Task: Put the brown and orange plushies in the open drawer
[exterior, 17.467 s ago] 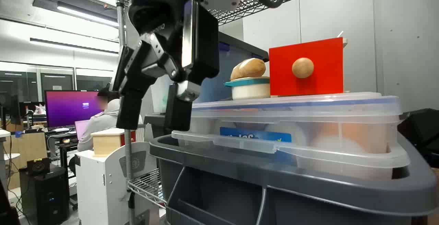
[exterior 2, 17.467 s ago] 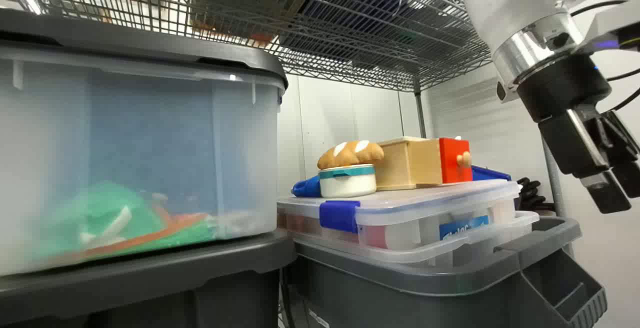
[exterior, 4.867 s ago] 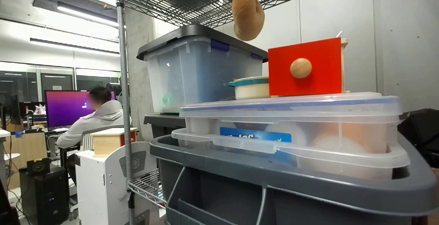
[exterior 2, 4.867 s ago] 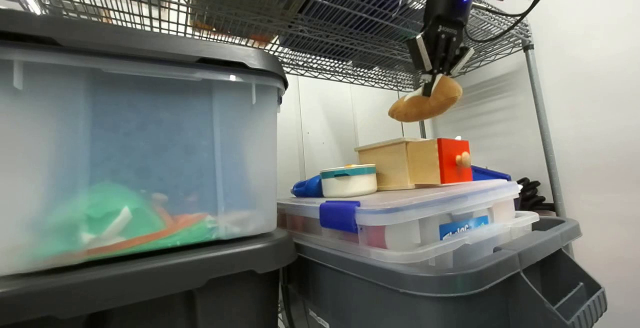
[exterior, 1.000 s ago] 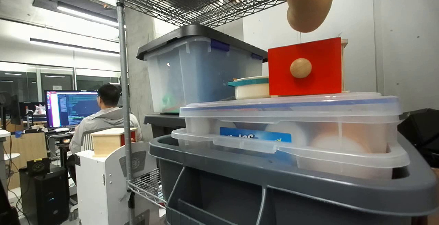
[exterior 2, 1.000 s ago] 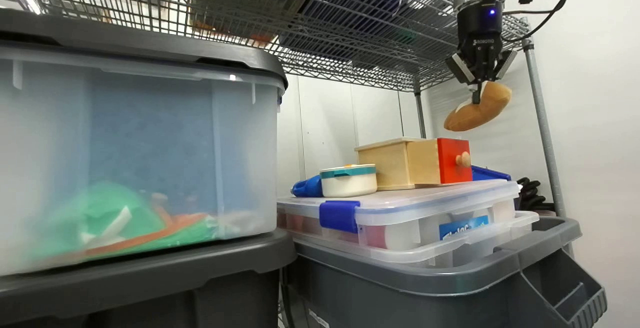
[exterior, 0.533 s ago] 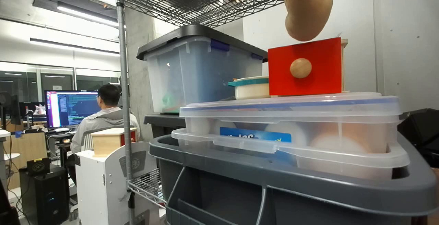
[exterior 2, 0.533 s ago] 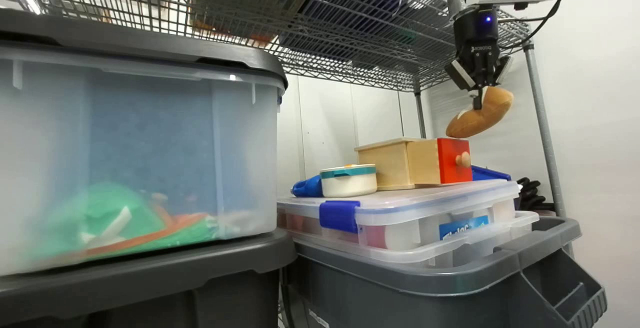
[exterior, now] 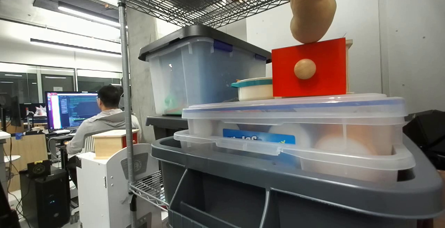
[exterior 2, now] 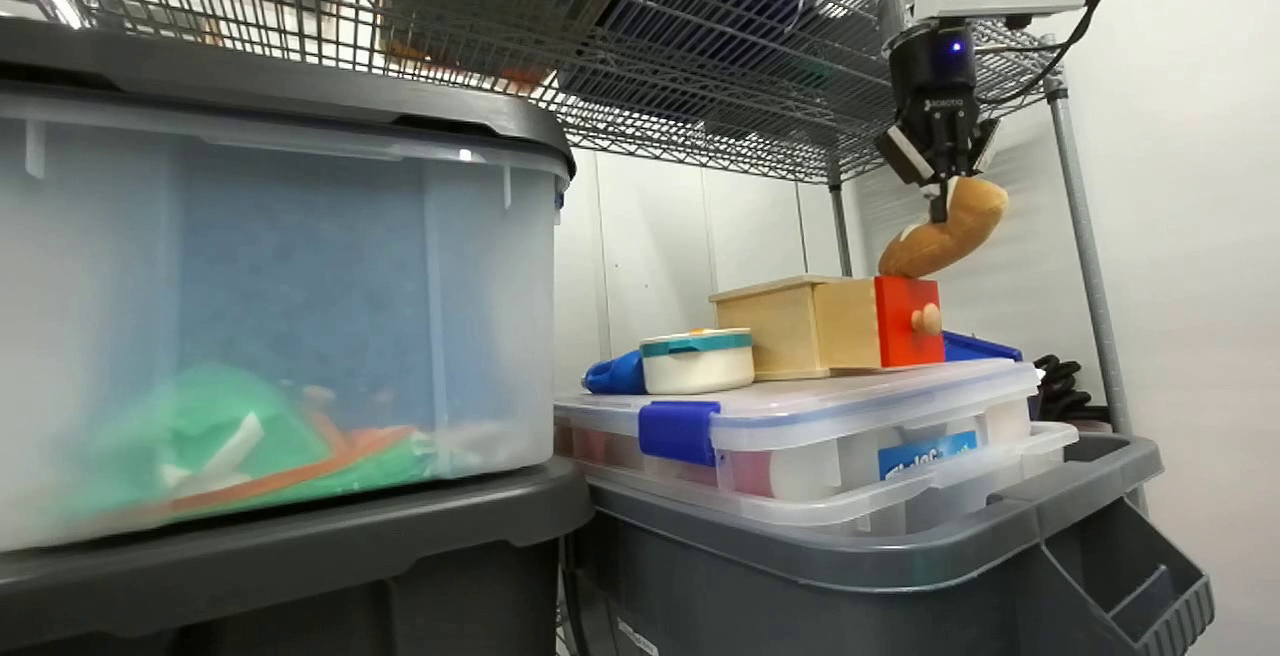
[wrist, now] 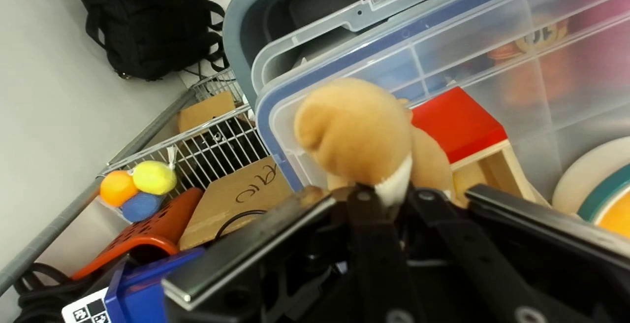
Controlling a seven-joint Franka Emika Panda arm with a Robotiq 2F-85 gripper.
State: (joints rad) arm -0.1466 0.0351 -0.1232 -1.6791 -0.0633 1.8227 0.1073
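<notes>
The gripper (wrist: 394,197), clamped narrowly on the brown plush (exterior 2: 955,238), had edged towards the drawer (exterior 2: 899,324), probably bringing release closer

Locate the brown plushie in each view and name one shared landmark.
In an exterior view: brown plushie right of centre, reaching the top edge.
In an exterior view: brown plushie right of centre, upper half.
In the wrist view: brown plushie near the middle.
Shared landmark: red drawer front, below the brown plushie in both exterior views, to its right in the wrist view.
</notes>
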